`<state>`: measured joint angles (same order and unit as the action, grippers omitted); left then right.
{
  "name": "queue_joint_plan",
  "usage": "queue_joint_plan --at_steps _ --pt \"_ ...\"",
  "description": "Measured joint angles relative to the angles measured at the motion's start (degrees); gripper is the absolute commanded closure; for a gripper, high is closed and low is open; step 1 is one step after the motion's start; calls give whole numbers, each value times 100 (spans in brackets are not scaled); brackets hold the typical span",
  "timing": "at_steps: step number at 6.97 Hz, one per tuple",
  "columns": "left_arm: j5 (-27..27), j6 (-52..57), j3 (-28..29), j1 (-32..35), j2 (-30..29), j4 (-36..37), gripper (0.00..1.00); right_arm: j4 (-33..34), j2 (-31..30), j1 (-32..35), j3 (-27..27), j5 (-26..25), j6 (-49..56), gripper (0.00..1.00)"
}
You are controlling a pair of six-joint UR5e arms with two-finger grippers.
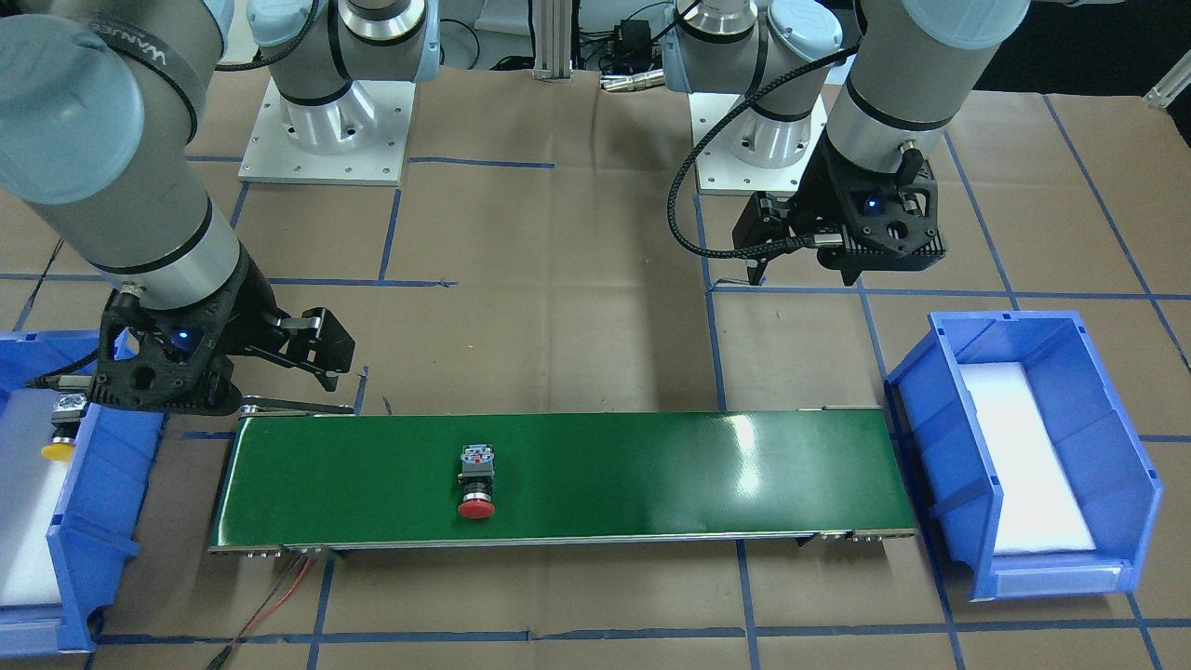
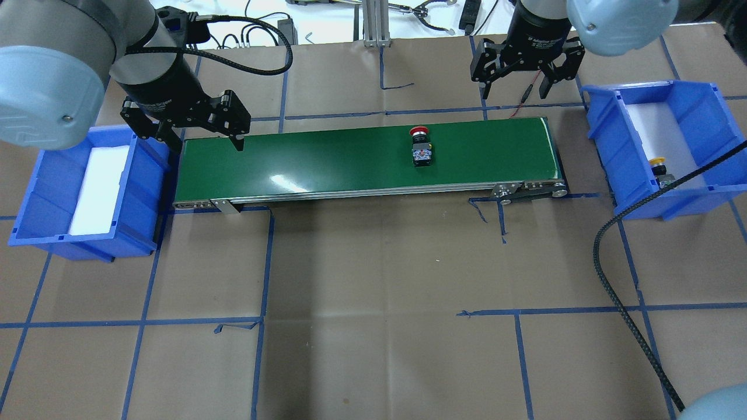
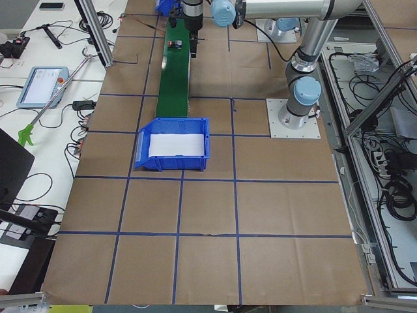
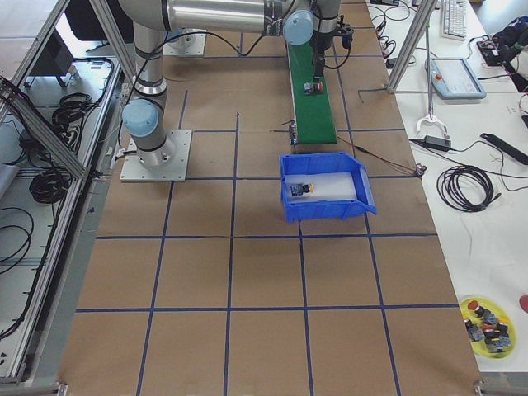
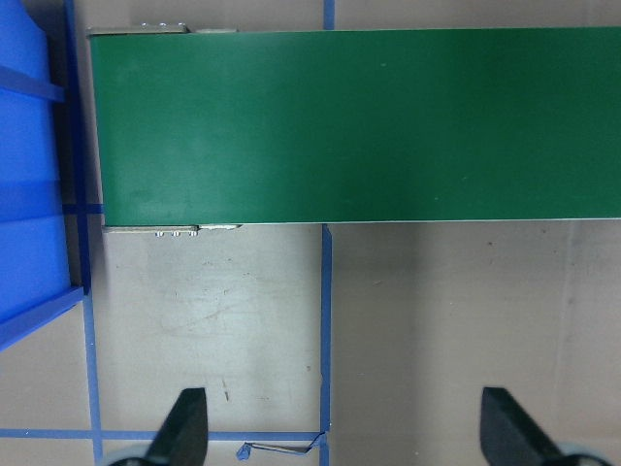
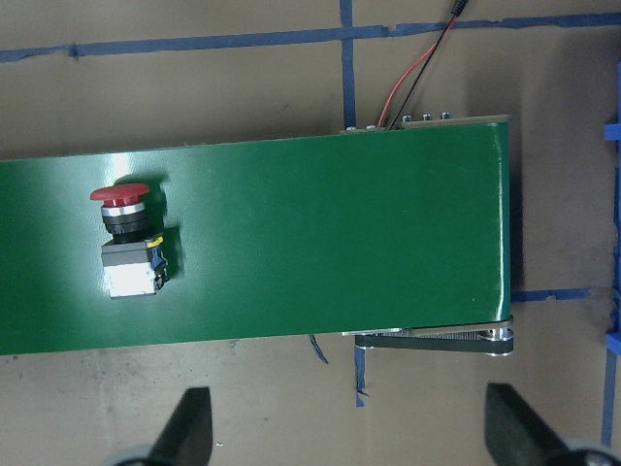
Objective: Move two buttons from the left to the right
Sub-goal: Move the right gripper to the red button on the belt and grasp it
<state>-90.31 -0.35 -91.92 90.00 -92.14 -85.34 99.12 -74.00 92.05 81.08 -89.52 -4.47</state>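
Resting on green belt (image 2: 327,166), red button (image 2: 419,147), blue-taped brown paper (image 2: 379,274)

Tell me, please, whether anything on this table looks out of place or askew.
Only small things. The red button lies on its side on the green conveyor belt, outside either bin, while the yellow button lies in the right blue bin. A blue tape end curls loose from the brown paper. Nothing looks spilled or damaged.

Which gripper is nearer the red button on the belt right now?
Right. The right gripper hangs near the right end of the belt, a short way from the red button; the left gripper is at the opposite end.
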Motion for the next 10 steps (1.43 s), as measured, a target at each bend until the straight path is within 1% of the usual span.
queue_joint_plan --at_steps 1,3,6,7,9,10 --pt "-2 0 0 0 1 0 0 266 -24 15 184 -3 -8 1" --pt "0 0 -4 0 3 0 0 590 26 22 465 34 -12 1" --pt "-4 16 -15 0 3 0 0 1508 225 29 1017 95 -109 1" --pt "-4 17 -17 0 0 0 0 1713 319 34 1128 106 -243 1" --pt "-4 17 -18 0 -5 0 0 2100 588 93 1154 127 -566 1" --pt "-4 17 -18 0 -5 0 0 2230 715 127 1114 135 -647 4"
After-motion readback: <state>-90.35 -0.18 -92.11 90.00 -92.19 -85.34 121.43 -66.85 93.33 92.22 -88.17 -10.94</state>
